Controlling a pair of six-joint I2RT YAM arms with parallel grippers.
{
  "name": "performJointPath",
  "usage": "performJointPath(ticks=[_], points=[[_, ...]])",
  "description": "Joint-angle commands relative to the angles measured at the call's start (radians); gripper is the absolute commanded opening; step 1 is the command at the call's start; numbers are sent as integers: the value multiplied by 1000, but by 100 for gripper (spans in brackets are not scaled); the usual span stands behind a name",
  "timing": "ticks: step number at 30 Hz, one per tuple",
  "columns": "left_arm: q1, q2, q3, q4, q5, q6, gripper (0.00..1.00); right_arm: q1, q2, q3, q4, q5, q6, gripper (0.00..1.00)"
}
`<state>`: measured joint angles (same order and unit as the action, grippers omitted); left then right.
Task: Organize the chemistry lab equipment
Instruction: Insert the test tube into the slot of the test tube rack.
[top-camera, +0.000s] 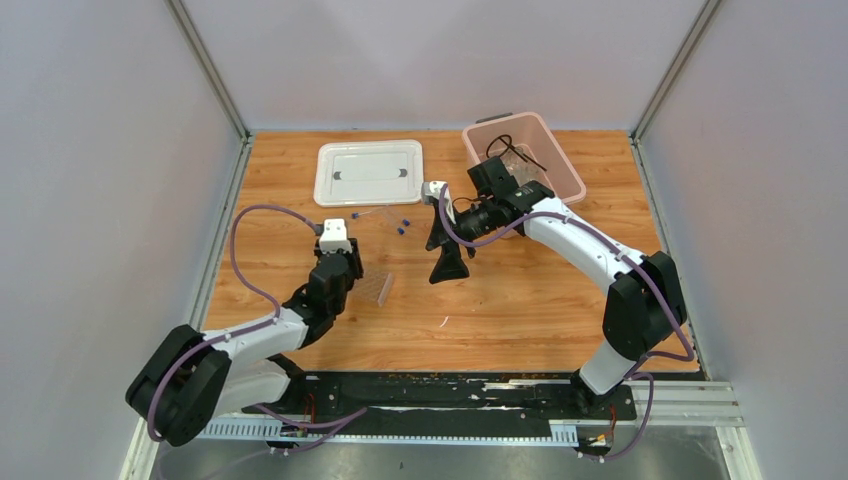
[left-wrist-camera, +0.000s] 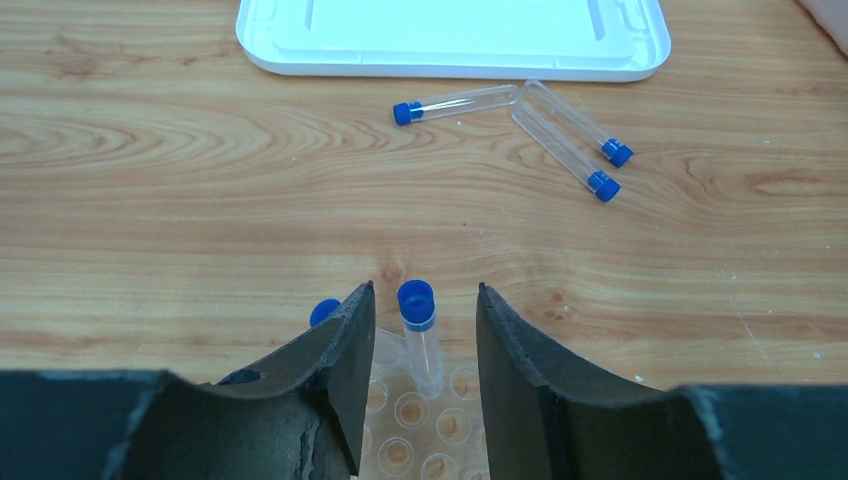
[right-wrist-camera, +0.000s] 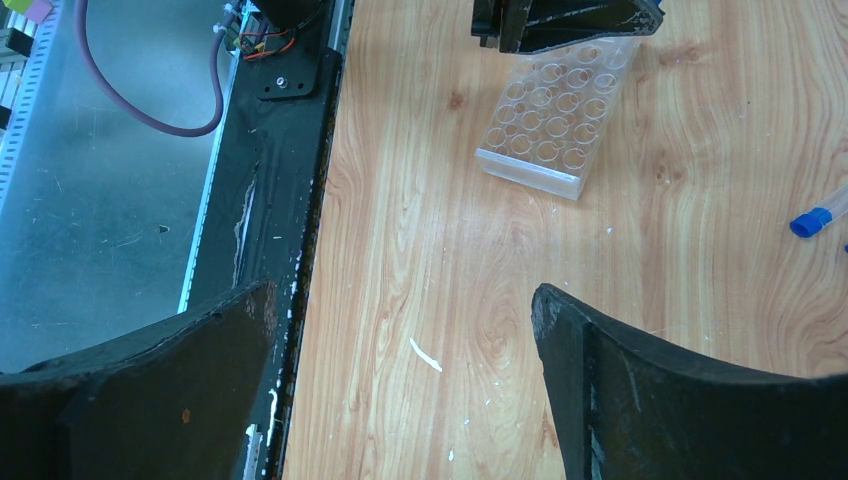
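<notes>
Now my left gripper (left-wrist-camera: 423, 292) stands parted, flanking without touching a blue-capped tube (left-wrist-camera: 421, 345) upright in the clear tube rack (left-wrist-camera: 420, 440); three more tubes (left-wrist-camera: 565, 150) lie by the white lid (left-wrist-camera: 450, 45). My right gripper (right-wrist-camera: 402, 295) gapes wide above the table (right-wrist-camera: 700, 250).

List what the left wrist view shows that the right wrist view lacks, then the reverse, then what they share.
Left wrist only: the white lid, and a blue-capped tube standing upright in the clear tube rack, untouched inside the open left gripper. Right wrist only: the black base plate, a purple cable, and a white scrap on the wood. Shared: the rack, the left gripper over it, the wooden table, and a loose tube.
</notes>
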<state>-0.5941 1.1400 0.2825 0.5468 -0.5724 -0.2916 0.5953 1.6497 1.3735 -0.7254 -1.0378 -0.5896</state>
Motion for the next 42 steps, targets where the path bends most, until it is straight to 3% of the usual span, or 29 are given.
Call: performJointPath(ticks=[1, 11, 16, 19, 29, 31, 33, 35, 37, 42], points=[[2, -75, 29, -43, 4, -6, 49, 7, 2, 15, 10, -9, -14, 99], [3, -245, 86, -235, 103, 23, 74, 7, 8, 17, 2, 7, -26, 99], [2, -316, 95, -298, 158, 33, 94, 7, -3, 15, 0, 64, -47, 99], [3, -352, 96, -319, 201, 19, 99, 7, -14, 10, 6, 116, -61, 99], [3, -439, 133, -400, 322, -55, 100, 6, -41, 70, 56, 440, -119, 99], [2, -461, 136, -409, 350, -76, 100, 7, -29, 101, 133, 568, -40, 99], [2, -489, 140, -420, 366, -87, 100, 1, 1, 140, 218, 744, 167, 99], [2, -511, 151, -448, 374, -90, 100, -30, 90, 248, 156, 663, 224, 98], [3, -536, 162, -482, 375, -87, 100, -38, 186, 358, 85, 572, 232, 89], [2, -614, 170, -541, 368, -95, 100, -37, 345, 469, 134, 665, 333, 77]])
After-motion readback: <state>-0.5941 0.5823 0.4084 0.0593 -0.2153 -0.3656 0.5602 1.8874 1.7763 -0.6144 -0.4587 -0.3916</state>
